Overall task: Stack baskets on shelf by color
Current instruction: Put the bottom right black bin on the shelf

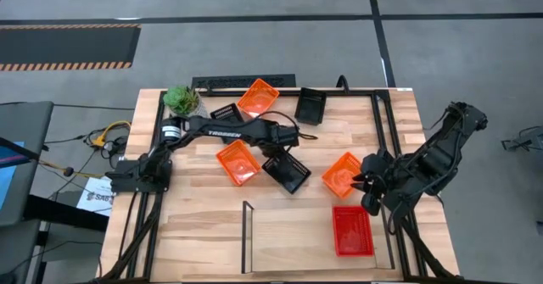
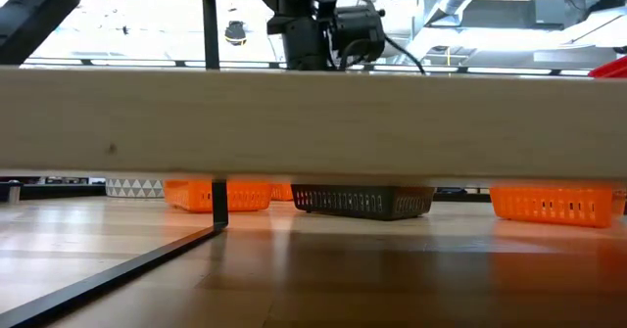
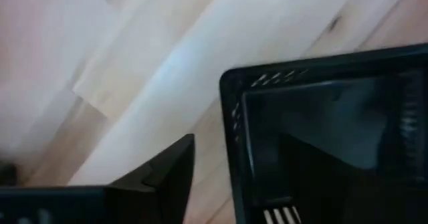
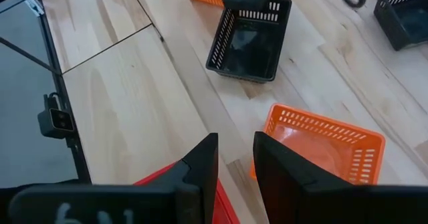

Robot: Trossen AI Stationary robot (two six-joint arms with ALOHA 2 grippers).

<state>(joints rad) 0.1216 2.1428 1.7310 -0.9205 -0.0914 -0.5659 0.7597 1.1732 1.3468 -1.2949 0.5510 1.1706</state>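
Observation:
A black basket rests on its base at mid-table. My left gripper hangs open over its far end, pointing steeply down. In the left wrist view one finger stands just outside the end wall; I see no touch. Orange baskets and two more black baskets lie around it. A red basket sits on the shelf. My right gripper hovers open above the rightmost orange basket with nothing between its fingers.
The shelf's black upright frames stand near the table's front edge. A small green plant sits at the far left corner. A black cable trails beside the left gripper. Bare tabletop lies at the near left.

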